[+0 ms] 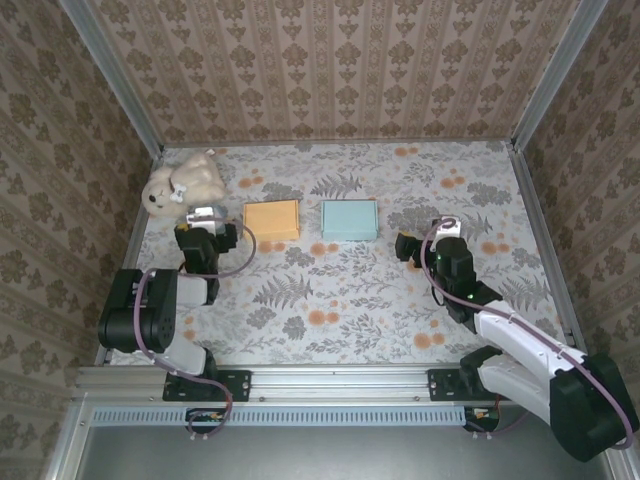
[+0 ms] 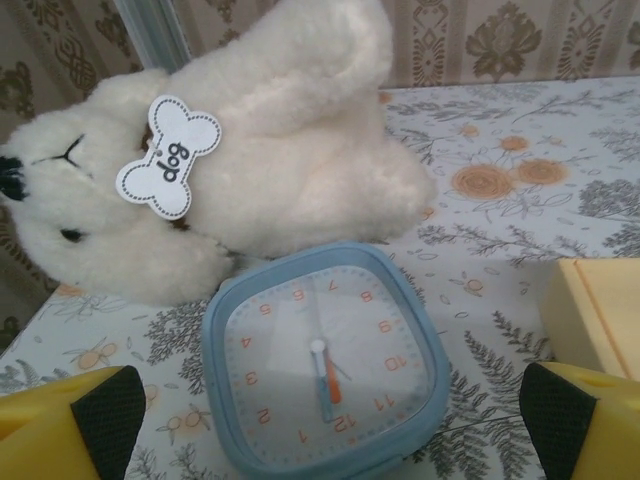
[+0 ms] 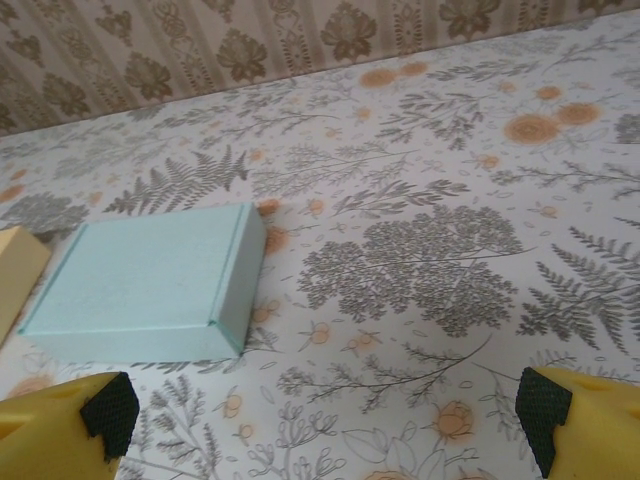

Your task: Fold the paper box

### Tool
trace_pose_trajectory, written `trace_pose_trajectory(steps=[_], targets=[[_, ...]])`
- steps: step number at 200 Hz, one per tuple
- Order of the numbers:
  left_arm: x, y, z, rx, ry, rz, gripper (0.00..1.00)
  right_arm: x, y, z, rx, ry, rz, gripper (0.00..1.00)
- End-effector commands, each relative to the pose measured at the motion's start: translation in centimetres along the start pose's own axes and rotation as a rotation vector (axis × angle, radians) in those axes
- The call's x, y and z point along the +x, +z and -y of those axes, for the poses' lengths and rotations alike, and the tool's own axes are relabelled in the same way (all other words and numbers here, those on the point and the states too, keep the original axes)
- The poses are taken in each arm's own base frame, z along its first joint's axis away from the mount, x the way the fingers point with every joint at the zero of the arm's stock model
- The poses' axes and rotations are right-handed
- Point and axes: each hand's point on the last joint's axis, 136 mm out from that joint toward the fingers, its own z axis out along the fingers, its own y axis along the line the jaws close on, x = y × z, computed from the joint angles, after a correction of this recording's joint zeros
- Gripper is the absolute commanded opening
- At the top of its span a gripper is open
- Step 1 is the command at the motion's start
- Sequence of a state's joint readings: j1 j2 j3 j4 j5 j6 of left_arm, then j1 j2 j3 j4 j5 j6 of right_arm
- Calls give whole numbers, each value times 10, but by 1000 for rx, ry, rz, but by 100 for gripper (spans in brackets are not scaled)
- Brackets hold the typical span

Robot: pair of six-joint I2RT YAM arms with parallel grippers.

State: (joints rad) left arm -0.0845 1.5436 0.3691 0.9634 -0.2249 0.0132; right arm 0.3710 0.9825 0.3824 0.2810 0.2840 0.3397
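Two closed paper boxes lie side by side at the middle back of the table: a light blue one [image 1: 350,219] and an orange-yellow one [image 1: 271,220]. My right gripper [image 1: 425,241] stands open just right of the blue box [image 3: 140,280], a short gap away, with bare floral tabletop between its fingers [image 3: 105,415]. My left gripper [image 1: 207,228] is open to the left of the yellow box [image 2: 595,310], whose edge shows at the right of the left wrist view. Between its fingertips [image 2: 110,410] lies a blue clock, untouched.
A square blue clock [image 2: 325,355] lies face up in front of a white plush dog [image 2: 230,150] at the back left corner [image 1: 185,182]. Patterned walls close in three sides. The floral tabletop [image 1: 340,310] spreads in front of the boxes.
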Motion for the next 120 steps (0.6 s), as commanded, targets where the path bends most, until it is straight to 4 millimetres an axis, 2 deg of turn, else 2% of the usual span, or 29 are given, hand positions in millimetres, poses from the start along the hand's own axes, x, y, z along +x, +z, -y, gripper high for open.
trace_pose_trajectory(steps=[1,30,60,81,98,102,120], targets=[[5,-2,-3,-36,55,-17,100,-13,1,14,105,-11,29,100],[6,1,-2,-7,41,-33,100,-21,-7,41,241,-11,37,100],[6,0,-1,-6,49,-27,100,-33,-32,68,315,-119,144,100],[6,0,0,-5,49,-29,100,-18,-34,89,329,-212,154,100],[6,0,-1,-7,49,-28,100,1,-32,117,359,-133,138,100],[5,0,-1,-6,49,-27,100,0,-33,122,369,-104,146,100],[6,0,-1,-8,51,-27,100,0,-25,122,329,-63,141,100]])
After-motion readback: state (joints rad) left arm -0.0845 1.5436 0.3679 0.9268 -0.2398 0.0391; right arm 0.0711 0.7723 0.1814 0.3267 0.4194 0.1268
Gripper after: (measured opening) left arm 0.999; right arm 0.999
